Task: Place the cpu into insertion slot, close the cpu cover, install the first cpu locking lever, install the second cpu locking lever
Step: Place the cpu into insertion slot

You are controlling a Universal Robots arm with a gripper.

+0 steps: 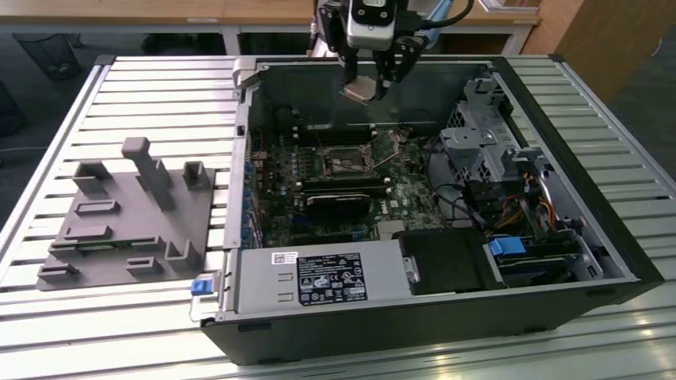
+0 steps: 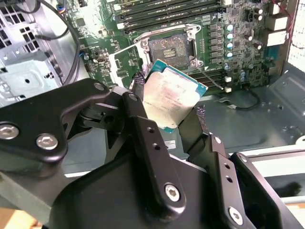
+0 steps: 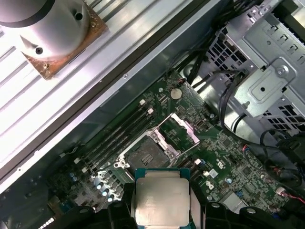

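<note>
A slatted metal bench (image 1: pixel 127 87) carries an open black computer case (image 1: pixel 423 336) lying on its side. Just beside it, at the exterior view's left, sits a grey fixture (image 1: pixel 116 237) with upright posts. Inside the case — a green motherboard (image 1: pixel 401 207), a black heatsink block (image 1: pixel 338 206), long memory slots (image 2: pixel 167 9), a silver power supply (image 1: pixel 317 279), a perforated drive cage (image 1: pixel 480 150) and coloured cables (image 1: pixel 518 212). A coin cell (image 3: pixel 176 93) sits on the board.

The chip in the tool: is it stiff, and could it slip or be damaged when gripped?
The chip looks like a flat, rigid plate with a metal top, so it probably will not bend. The tool pinches only its thin edges, so it might slip or tilt.
</note>
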